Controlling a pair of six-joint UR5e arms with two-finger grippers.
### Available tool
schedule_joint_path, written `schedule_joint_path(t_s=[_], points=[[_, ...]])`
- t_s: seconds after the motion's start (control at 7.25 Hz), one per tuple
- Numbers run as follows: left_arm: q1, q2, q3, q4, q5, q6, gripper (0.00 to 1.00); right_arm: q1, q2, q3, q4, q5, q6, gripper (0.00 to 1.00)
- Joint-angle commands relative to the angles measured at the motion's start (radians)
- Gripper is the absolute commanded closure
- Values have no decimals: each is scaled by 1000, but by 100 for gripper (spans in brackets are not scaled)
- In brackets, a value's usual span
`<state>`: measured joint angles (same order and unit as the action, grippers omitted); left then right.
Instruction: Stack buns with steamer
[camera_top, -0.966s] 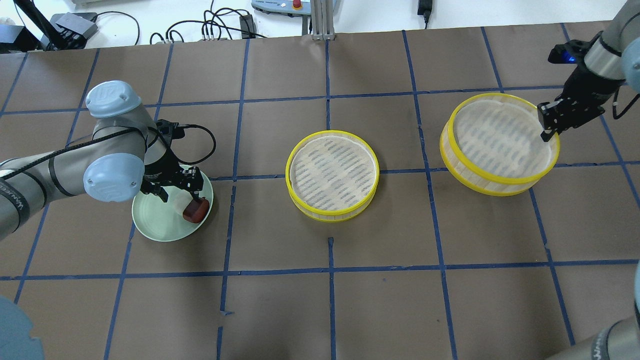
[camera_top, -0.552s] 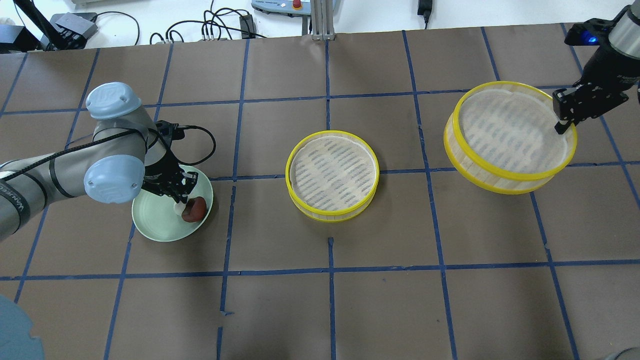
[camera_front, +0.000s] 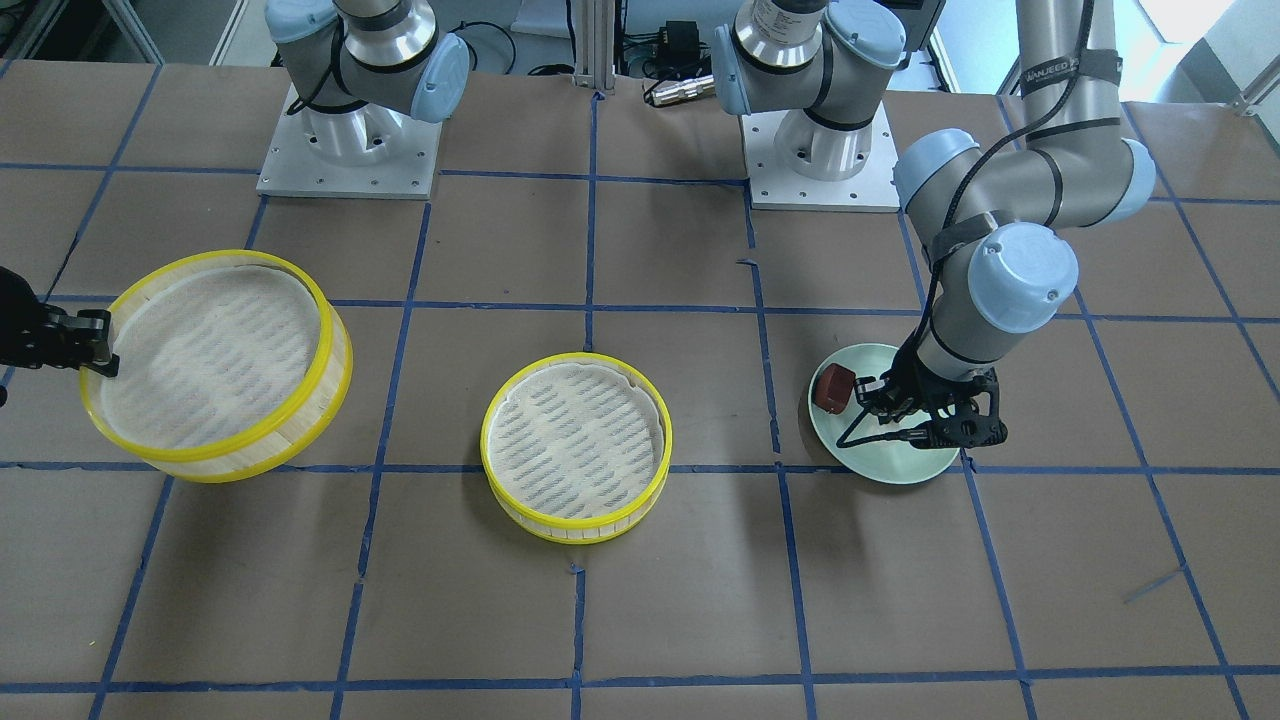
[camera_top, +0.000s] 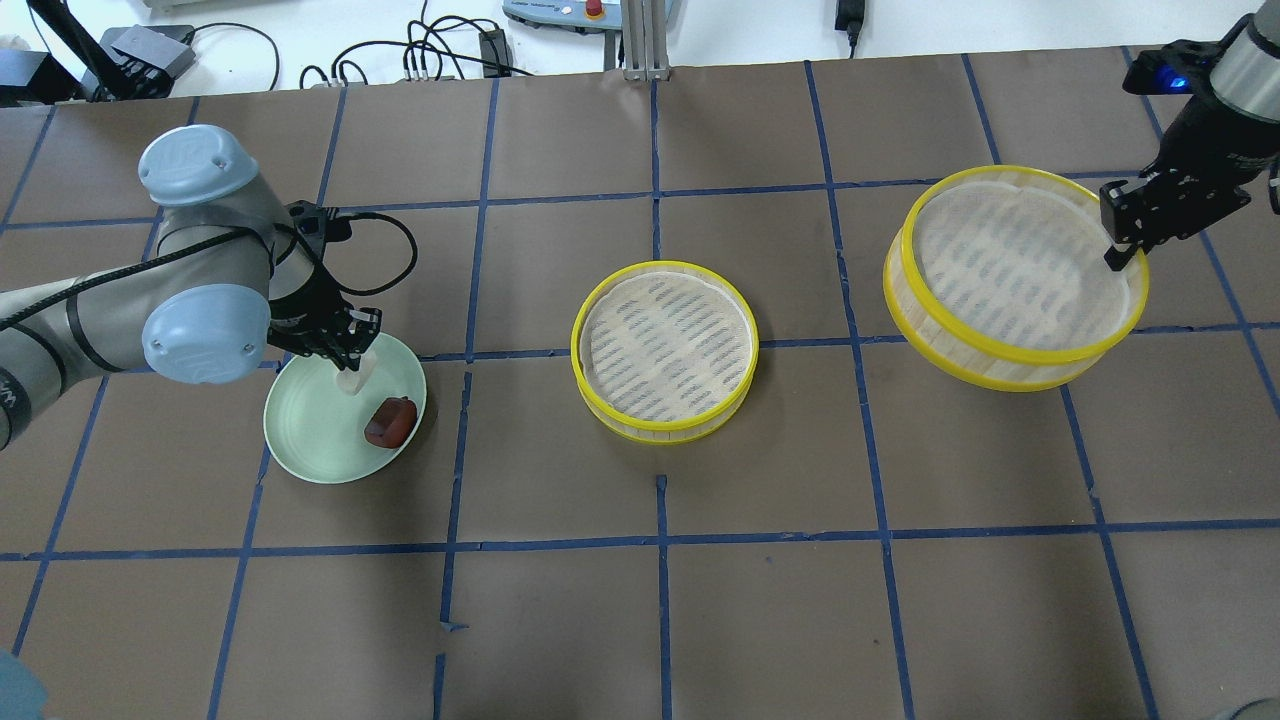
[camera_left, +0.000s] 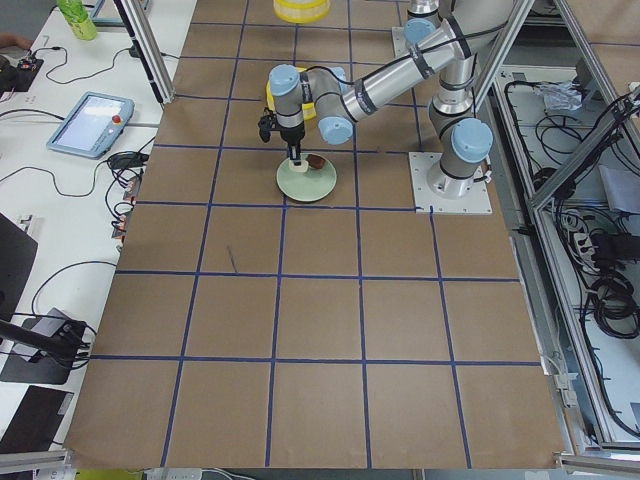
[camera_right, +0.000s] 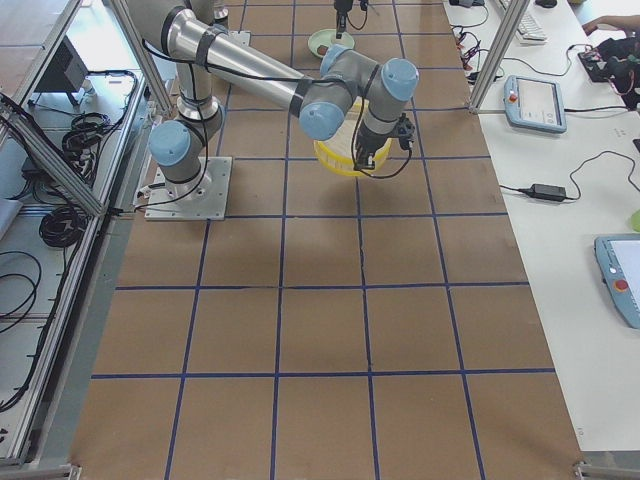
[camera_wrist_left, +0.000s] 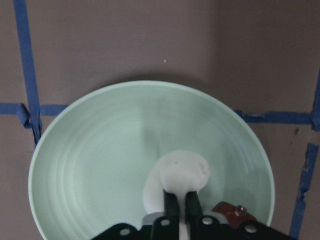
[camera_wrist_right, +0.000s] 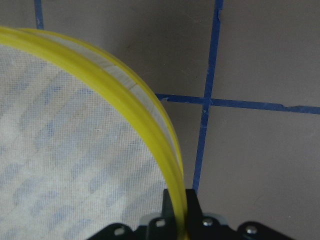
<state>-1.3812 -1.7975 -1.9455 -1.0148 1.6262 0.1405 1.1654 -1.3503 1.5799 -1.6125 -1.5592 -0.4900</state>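
Note:
My left gripper (camera_top: 346, 362) is shut on the plain white bun (camera_top: 351, 381) and holds it just above the pale green plate (camera_top: 310, 440); the wrist view shows the fingers pinching the bun (camera_wrist_left: 180, 172). The reddish-brown bun (camera_top: 390, 422) lies on the plate's right side, apart from the gripper. My right gripper (camera_top: 1116, 254) is shut on the rim of a yellow-rimmed steamer tray (camera_top: 1010, 275), held tilted above the table at the right. A second steamer tray (camera_top: 664, 348) sits empty at the table's middle.
The two robot bases (camera_front: 820, 150) stand at the table's near side. Cables and a power brick (camera_top: 440, 50) lie on the white bench beyond the far edge. Blue tape lines grid the brown table.
My left gripper shut on the white bun and rose with it, away from the brown bun. My right gripper lifted the steamer tray it already held a little higher and carried it slightly right.

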Motion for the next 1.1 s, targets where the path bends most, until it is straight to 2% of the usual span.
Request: schedule_joint_path(t_s=[0.0,0.14,0.28,0.41,0.55,0.69,0.97], points=[[-31,90,25,-54,-23,-41,98,11,-1,-1,0,-10,-2,96],[-79,95,51,-56,-84,-68,98,39,-3,-1,2,-9,11,96],[-152,89,84,-53,-97,-135,98,86,-3,0,11,-1,22,97],[-236,87,118,-51,-98,-212,98,177,-6,-1,8,-1,83,96],[-313,83,132,-39,-148,-278,98,288,-6,-4,-3,-4,187,96],[-378,72,132,-38,-167,-335,98,351,-4,-8,-13,-2,255,96],[-505,-29,132,101,-164,-477,98,356,-1,-8,-13,-4,289,96]])
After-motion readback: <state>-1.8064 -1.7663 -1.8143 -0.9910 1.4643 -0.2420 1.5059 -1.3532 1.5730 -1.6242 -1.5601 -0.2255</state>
